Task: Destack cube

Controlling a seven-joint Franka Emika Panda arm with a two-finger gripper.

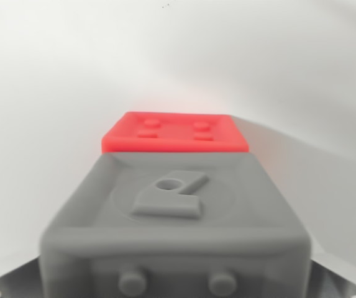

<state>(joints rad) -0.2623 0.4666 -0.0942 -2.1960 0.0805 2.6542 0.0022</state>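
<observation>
A grey cube [174,211] fills the lower half of the wrist view, very close to the camera. The face towards me has an embossed mark, and its near end shows two round studs. A red cube [174,132] with small raised studs lies against its far end, and the two look in contact, stacked in line. Only slivers of grey metal from my gripper show, at the bottom left corner [0,284] and the bottom right corner [345,276], flanking the grey cube. The fingertips are hidden, so their hold on the cube is unclear.
A plain white surface [47,81] surrounds the cubes on all sides, with a soft shadow at the wrist view's right. No other objects are visible.
</observation>
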